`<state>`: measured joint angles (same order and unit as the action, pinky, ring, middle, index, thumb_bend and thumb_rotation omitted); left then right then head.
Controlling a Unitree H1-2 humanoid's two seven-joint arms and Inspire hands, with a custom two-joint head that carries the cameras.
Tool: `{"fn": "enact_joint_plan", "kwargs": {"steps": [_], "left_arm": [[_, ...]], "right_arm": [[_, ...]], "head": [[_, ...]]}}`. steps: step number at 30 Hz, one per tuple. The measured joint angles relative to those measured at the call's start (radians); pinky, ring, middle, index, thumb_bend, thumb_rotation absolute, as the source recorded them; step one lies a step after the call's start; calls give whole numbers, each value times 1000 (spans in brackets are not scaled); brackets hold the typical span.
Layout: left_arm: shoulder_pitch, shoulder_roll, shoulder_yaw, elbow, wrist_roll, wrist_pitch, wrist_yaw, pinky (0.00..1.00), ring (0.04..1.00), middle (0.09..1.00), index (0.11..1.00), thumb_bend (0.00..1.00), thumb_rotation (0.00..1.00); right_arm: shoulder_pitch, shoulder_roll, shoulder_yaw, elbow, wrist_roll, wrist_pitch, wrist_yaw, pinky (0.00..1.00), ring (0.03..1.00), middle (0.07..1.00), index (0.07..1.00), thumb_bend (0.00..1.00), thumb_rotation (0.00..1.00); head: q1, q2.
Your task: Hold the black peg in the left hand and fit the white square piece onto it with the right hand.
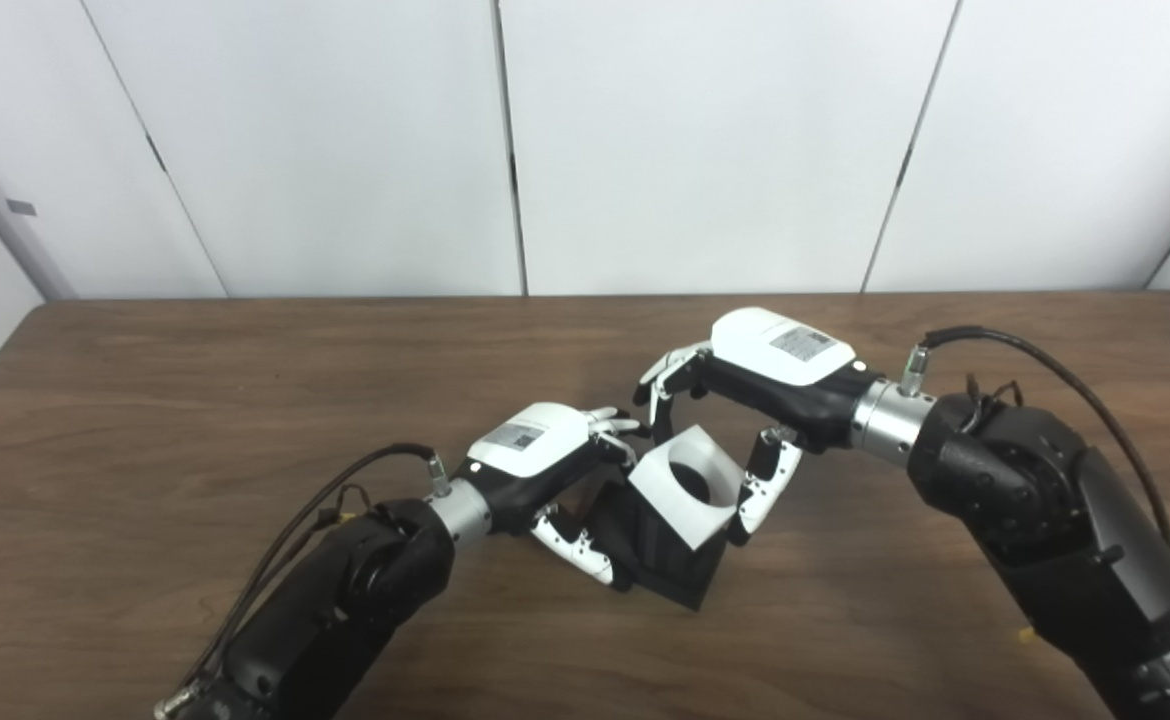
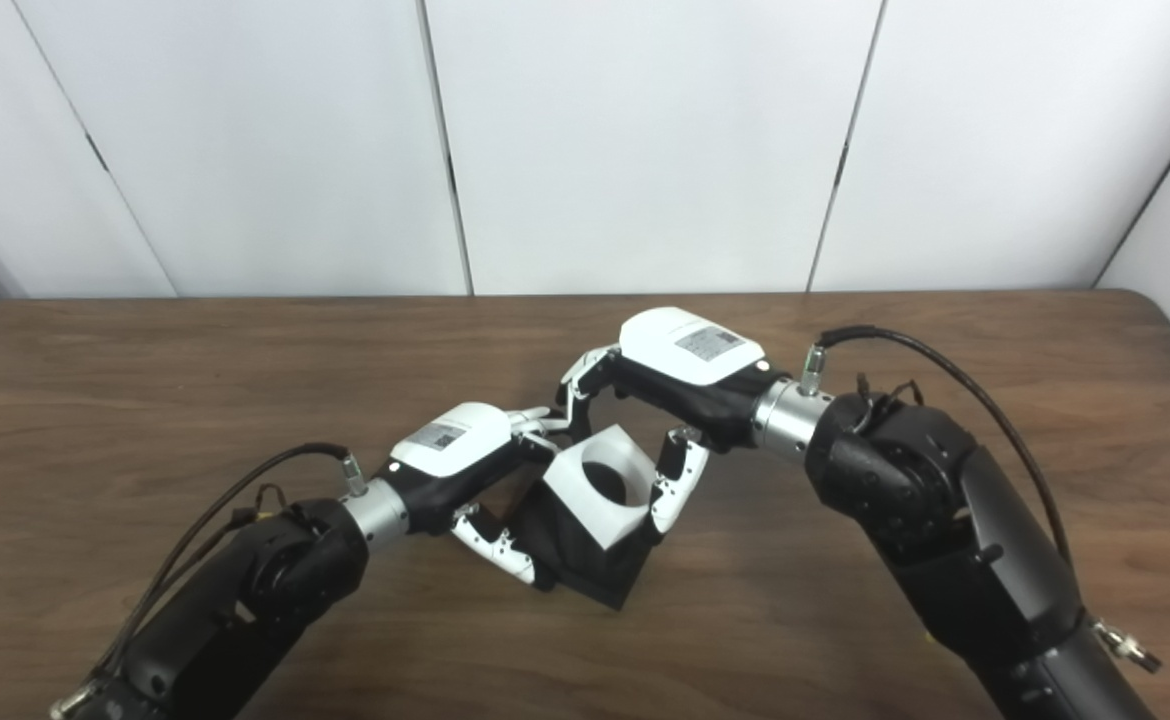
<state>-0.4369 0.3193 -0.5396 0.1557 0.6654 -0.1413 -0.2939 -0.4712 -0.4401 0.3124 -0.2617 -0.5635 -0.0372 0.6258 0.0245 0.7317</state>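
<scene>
Right hand (image 1: 745,400), fingers pinching the white square piece (image 1: 690,483), seats it over the black peg (image 1: 665,560) clasped by the left hand (image 1: 545,470); next, press squarely down.

Black peg (image 1: 667,560) partly hidden – behind white square piece (image 1: 687,487), fingers.

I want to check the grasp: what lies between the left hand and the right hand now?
The white square piece, held over the black peg, lies between the left hand and right hand; both eye views show it.
</scene>
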Motion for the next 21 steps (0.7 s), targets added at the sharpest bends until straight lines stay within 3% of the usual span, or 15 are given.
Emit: {"fn": "enact_joint_plan", "kwargs": {"steps": [17,21], "left_arm": [[0,-1,0,0,12,14,3,937,969,925,494,523,67],[0,-3,1,0,15,16,4,916,961,918,494,523,67]], "right_arm": [[-8,25,25,45,-17,-3,-31,624,732,749,480,516,134],[-14,45,54,45,-22,0,-22,615,731,749,480,517,134]], "head": [[2,2],[2,3]]}}
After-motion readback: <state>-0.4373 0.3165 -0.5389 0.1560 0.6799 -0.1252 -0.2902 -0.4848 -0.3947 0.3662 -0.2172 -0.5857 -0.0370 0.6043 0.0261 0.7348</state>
